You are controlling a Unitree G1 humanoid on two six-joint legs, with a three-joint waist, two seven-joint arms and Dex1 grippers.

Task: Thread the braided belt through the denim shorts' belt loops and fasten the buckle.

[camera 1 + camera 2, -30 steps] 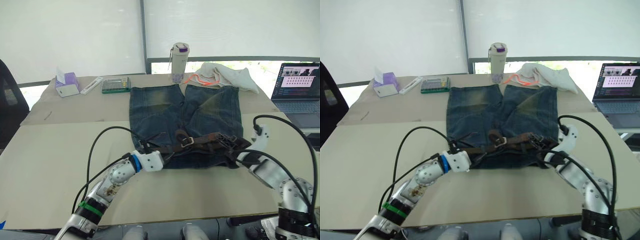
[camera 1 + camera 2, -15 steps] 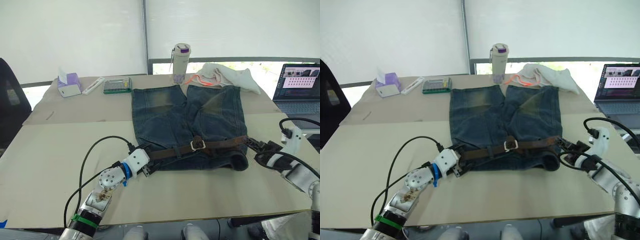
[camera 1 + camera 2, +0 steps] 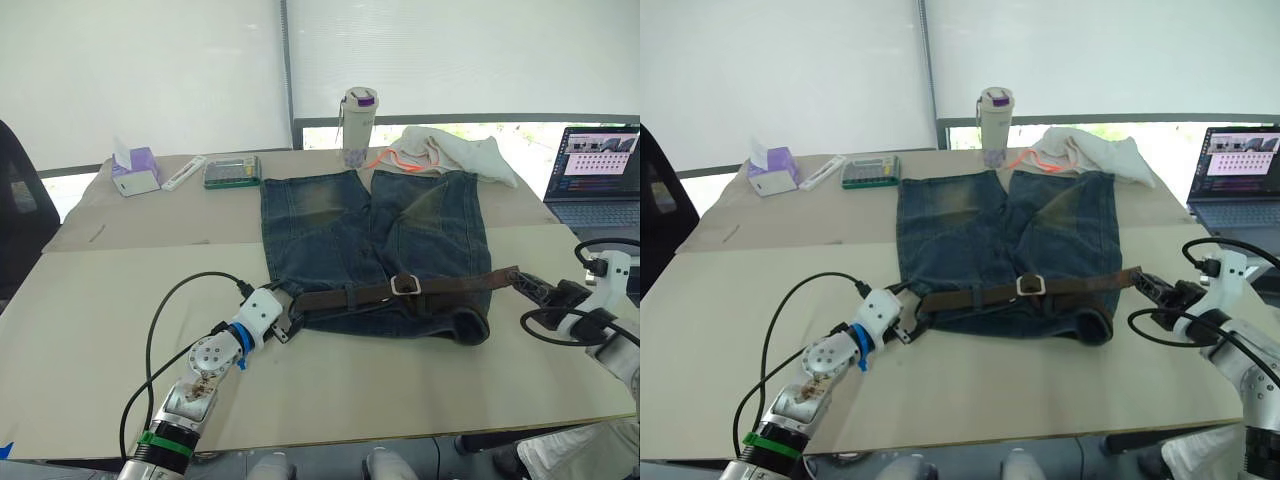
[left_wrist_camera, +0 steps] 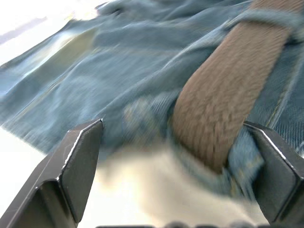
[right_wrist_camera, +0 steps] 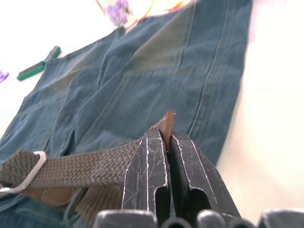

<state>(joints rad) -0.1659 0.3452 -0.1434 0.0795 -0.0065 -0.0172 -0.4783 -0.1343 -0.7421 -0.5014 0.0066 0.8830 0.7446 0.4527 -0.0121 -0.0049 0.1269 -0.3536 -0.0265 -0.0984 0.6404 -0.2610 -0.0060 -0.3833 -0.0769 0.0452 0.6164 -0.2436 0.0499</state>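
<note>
Denim shorts (image 3: 372, 240) lie flat on the table (image 3: 100, 300), legs pointing to the far edge, waistband on the near side. Braided belt (image 3: 350, 297) runs across the waistband, pulled out straight from the shorts' left corner to past the right edge. Silver buckle (image 3: 405, 285) sits on the strap right of the middle, lying over the denim. A belt loop (image 4: 266, 16) crosses the strap in the left wrist view. Left hand (image 3: 283, 318) is at the left waistband corner, fingers (image 4: 78, 161) spread wide on either side of the belt end and the denim edge, not clenched. Right hand (image 3: 527, 286) is off the right side of the shorts, well above the table, fingers (image 5: 147, 171) pinched together on the belt's brown tip. Far side of the table: bottle (image 3: 358, 126), cream-white cloth (image 3: 455, 152) with orange trim touching the right leg hem, tissue box (image 3: 134, 168), green box (image 3: 232, 171). Laptop (image 3: 600, 170) open at far right.
</note>
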